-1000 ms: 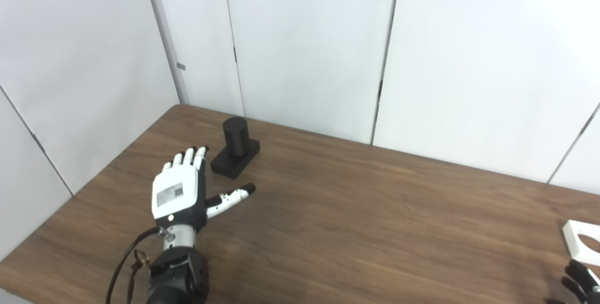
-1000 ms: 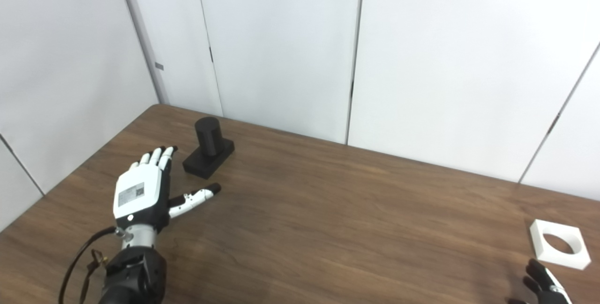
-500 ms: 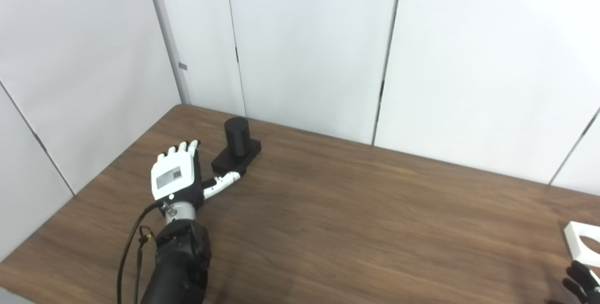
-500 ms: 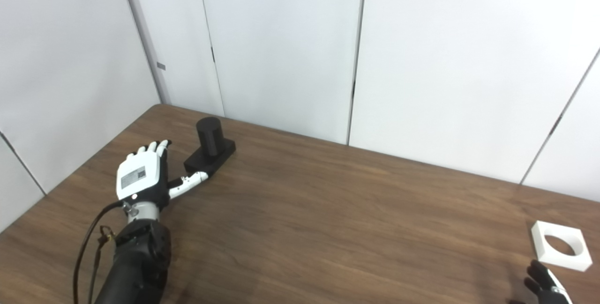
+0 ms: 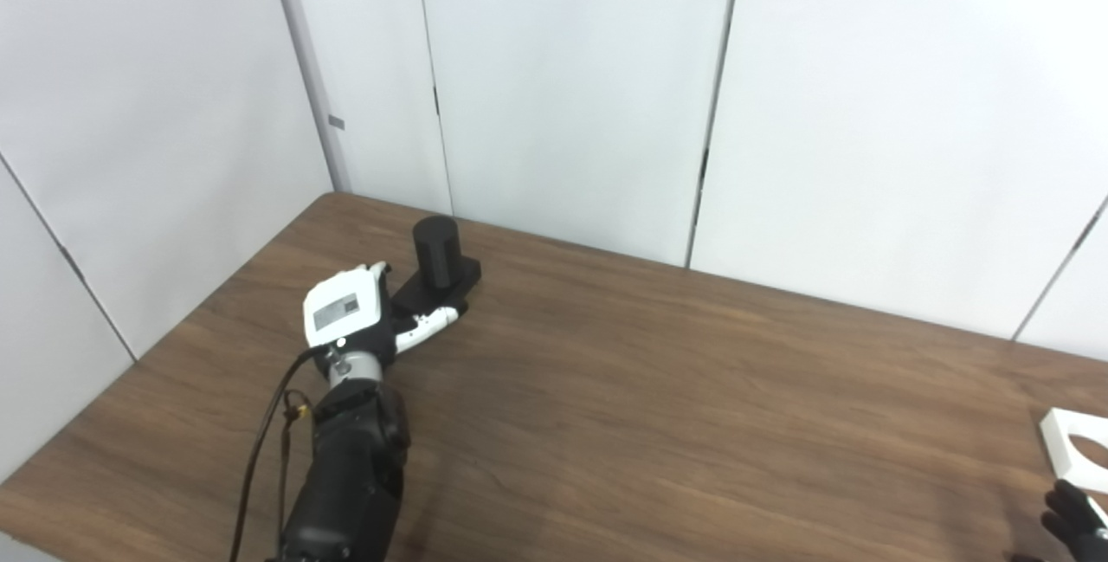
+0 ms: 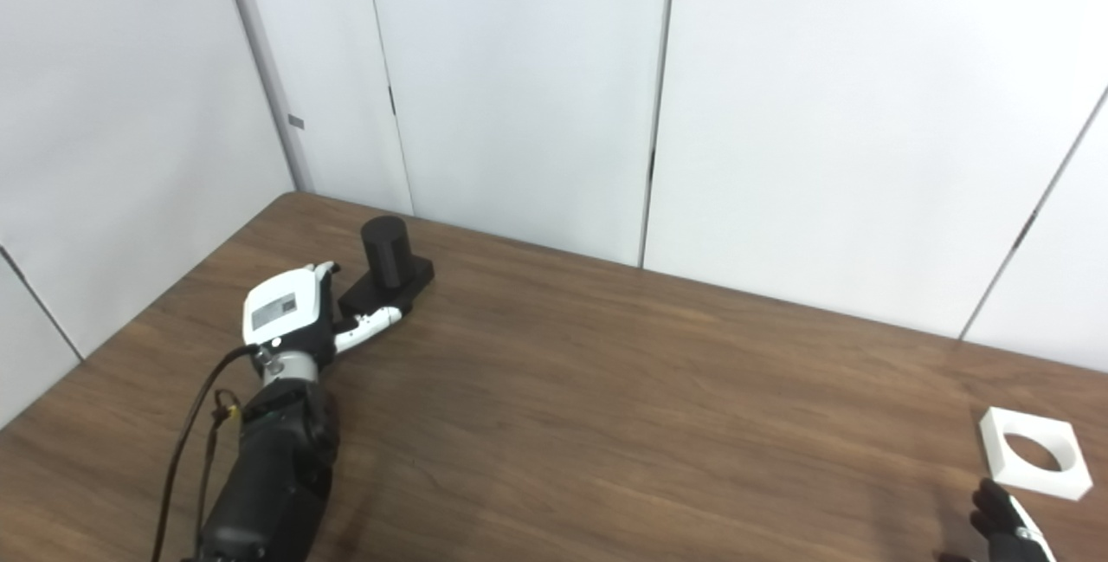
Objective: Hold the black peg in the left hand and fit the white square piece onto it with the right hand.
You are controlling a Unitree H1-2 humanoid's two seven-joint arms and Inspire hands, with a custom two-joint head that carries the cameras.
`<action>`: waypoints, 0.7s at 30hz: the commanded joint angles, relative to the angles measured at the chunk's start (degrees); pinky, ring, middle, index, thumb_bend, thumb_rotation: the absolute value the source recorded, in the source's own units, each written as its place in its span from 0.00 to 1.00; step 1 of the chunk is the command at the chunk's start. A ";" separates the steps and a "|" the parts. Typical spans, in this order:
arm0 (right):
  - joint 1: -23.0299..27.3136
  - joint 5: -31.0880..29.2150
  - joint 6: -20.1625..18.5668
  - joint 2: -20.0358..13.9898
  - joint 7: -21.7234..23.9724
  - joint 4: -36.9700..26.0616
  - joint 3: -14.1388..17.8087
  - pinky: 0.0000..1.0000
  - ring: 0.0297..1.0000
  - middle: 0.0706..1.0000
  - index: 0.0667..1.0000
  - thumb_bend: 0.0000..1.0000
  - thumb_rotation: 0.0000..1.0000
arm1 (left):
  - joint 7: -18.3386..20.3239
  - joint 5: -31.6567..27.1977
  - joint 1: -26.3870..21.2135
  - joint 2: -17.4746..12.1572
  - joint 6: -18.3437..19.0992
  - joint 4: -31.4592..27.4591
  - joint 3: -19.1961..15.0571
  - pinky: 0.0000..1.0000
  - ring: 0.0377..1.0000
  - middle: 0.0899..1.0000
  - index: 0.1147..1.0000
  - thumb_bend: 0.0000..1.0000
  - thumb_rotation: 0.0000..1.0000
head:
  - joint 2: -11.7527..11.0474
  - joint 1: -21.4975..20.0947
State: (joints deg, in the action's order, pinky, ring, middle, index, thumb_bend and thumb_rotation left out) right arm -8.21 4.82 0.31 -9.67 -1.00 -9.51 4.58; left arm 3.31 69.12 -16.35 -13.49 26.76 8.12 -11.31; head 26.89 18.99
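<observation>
**Left hand at the base of the black peg; white piece lies far to the right**

Toward the far left corner of the brown wood-grain surface (image 5: 658,389) stands the black peg (image 5: 434,252), an upright cylinder on a flat rectangular black base. The left hand (image 5: 346,318) sits just beside that base on its near-left side, the white back plate facing up. Its thumb reaches out to the right along the near edge of the base and seems to touch it, while the fingers (image 6: 326,268) point toward the left side of the base and are mostly hidden behind the back plate. Thumb and fingers are spread apart with the near end of the base between them; nothing is clamped, and the peg rests on the surface. A dark forearm with a loose black cable runs from the hand down to the bottom edge.

Well apart from all this, close to the right edge, lies the white square piece (image 6: 1033,452) (a flat block with a round hole through its middle), flat on the surface. Just below it, at the bottom right corner, only the dark fingertips of the right hand (image 6: 1002,522) show; they do not touch the piece, and whether that hand is spread or closed cannot be told. White wall panels (image 5: 571,86) stand behind the surface.
</observation>
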 commanded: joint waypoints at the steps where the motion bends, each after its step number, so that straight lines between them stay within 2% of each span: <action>1: 0.40 0.71 -1.12 0.20 0.53 0.04 -0.65 0.82 0.89 0.89 0.89 0.41 1.00 | -1.32 1.61 -3.21 -1.63 0.16 0.81 0.57 0.96 0.93 0.91 0.85 0.80 0.91 | -0.07 -0.05; 5: 0.57 0.55 -0.03 0.28 0.18 0.87 -0.97 0.81 0.89 0.90 0.89 0.41 1.00 | -2.36 1.01 -5.05 -1.91 0.16 4.64 1.19 1.00 0.95 0.92 0.86 0.81 0.90 | -0.26 -0.06; 8: 0.62 1.12 -0.28 0.30 -0.21 0.84 -1.25 0.88 0.90 0.89 0.88 0.40 1.00 | -3.70 1.10 -6.46 -1.72 0.16 7.78 1.21 1.00 0.95 0.93 0.88 0.82 0.88 | -0.31 -0.17; 12: 0.78 0.26 -0.34 0.39 0.08 1.01 -1.42 0.81 0.91 0.91 0.90 0.39 1.00 | -5.33 2.44 -8.12 -1.59 0.15 11.68 1.07 1.00 0.95 0.92 0.88 0.83 0.88 | -0.35 -0.40; 15: 0.80 0.93 -0.55 0.47 -0.28 0.91 -1.62 0.85 0.91 0.90 0.90 0.38 1.00 | -6.87 3.12 -8.87 -1.64 0.15 13.92 1.12 1.00 0.95 0.92 0.87 0.83 0.85 | -0.43 -0.46; 18: 0.78 0.62 0.19 0.46 -0.24 1.16 -1.60 0.79 0.89 0.89 0.89 0.37 1.00 | -7.77 4.27 -9.27 -1.73 0.16 15.54 1.16 1.00 0.96 0.93 0.87 0.82 0.82 | -0.43 -0.46; 21: 0.72 0.44 0.17 0.37 -0.10 1.14 -1.61 0.80 0.90 0.89 0.89 0.39 1.00 | -8.68 4.93 -9.49 -1.78 0.16 16.84 0.95 1.00 0.96 0.93 0.88 0.83 0.81 | -0.40 -0.36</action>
State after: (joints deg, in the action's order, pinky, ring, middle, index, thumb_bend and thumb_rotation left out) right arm -7.88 5.09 0.85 -9.56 -1.84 -9.08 3.56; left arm -3.15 72.39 -22.86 -13.69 26.73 25.61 -10.17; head 26.46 18.46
